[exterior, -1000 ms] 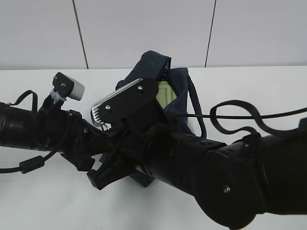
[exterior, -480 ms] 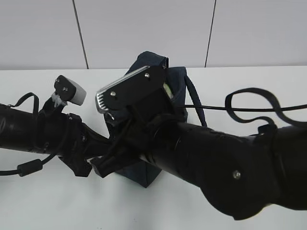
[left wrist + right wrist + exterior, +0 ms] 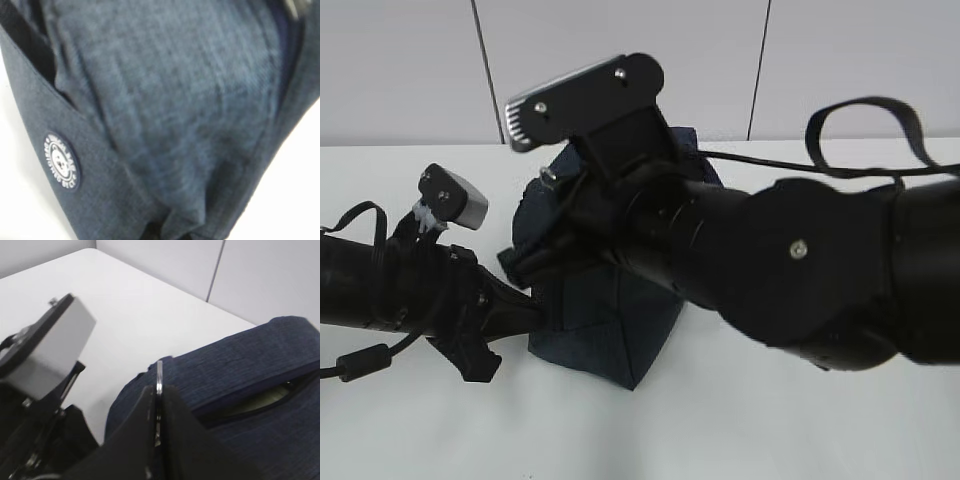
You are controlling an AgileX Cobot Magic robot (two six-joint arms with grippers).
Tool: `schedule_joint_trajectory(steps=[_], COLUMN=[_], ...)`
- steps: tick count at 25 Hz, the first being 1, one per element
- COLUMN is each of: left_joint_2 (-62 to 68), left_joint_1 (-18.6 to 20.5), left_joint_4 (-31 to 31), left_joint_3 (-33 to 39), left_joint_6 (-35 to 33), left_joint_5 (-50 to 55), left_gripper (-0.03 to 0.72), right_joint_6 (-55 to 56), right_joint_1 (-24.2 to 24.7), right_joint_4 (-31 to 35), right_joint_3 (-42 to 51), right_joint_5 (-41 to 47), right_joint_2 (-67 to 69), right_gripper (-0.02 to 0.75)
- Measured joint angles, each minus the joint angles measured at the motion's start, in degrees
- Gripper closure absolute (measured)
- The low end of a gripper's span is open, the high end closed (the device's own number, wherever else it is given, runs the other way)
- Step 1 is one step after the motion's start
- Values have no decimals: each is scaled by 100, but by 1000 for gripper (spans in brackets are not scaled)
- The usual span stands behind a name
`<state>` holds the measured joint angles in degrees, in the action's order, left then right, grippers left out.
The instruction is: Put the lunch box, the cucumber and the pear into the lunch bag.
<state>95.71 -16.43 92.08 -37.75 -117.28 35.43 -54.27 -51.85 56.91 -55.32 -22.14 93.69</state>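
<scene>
Right claw is pinched tight on the silver ring pull atop the lunch bag, which sits mid-tabletop. Left claw at 9 o'clock presses the bag's side; its grip is hidden. One round white badge has unreadable writing.

Lunch bag largely hidden behind right arm; left wrist view blurred, edge-cropped; contents mostly unseen.

Right gripper pinched closed on the ring pull; left gripper's state hidden, pressed against the bag.
</scene>
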Motion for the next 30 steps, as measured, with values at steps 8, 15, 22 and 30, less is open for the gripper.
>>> schedule_joint_trajectory(steps=[8,15,22,30], left_joint_2=[0,-11,-49,-49], left_joint_1=[0,0,0,-4], left_joint_4=[0,-5,-5,-25], left_joint_3=[11,27,35,41], left_joint_6=[0,0,0,0], left_joint_5=[0,5,5,-18], left_gripper=[686,687,687,687], right_joint_6=[-134,-134,-137,-137], right_joint_1=[689,1560,2345,2895], right_joint_4=[555,1043,1537,1958], right_joint_3=[-425,-779,-1356,-1870], right_joint_5=[666,1707,2680,2976], right_joint_2=[-13,-13,333,881], right_gripper=[738,738,738,738])
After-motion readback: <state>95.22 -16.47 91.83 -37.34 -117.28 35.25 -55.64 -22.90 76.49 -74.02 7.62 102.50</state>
